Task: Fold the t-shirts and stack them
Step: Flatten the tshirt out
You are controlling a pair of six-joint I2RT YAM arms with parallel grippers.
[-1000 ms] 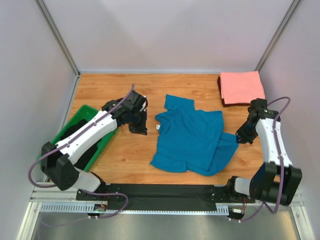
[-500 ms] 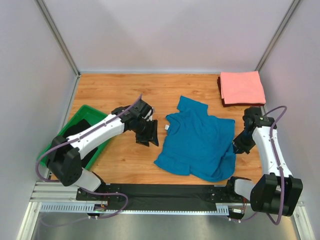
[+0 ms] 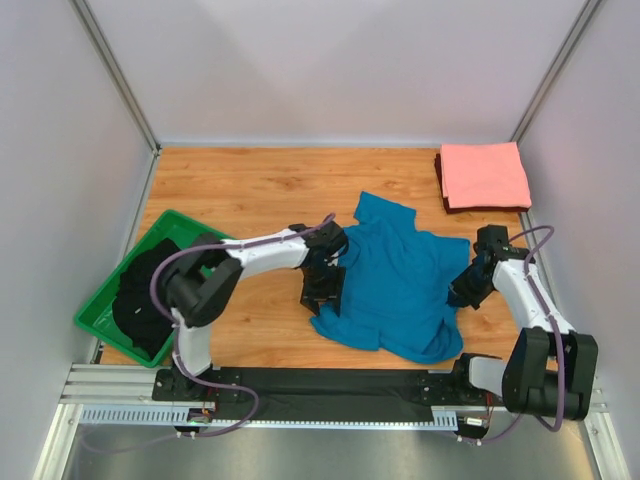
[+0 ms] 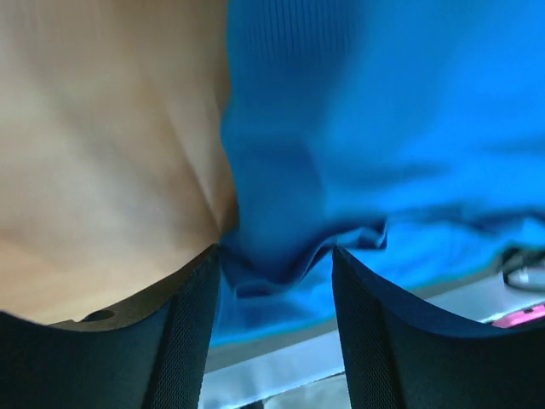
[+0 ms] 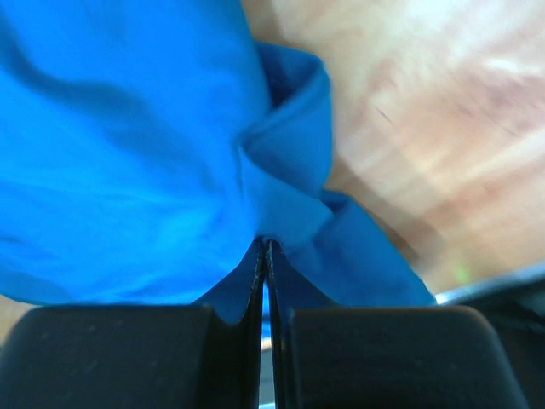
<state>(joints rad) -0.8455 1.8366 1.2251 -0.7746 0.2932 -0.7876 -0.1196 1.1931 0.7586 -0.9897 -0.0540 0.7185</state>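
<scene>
Top external view is showing the left gripper (image 3: 325, 290) reaching the left edge of the teal-blue t-shirt (image 3: 395, 275), having swung over from beside the green bin (image 3: 120, 268) within the last second. Its fingers (image 4: 192, 332) are now standing apart with a bunched bit of hem between them, not yet pinched. The right gripper (image 3: 464, 287) is staying clamped on the crumpled right side, the shirt is lying rumpled mid-table, and the salmon-pink t-shirt (image 3: 485, 175) is waiting folded far right. I'm reading this as both arms getting ready to spread it flat.
</scene>
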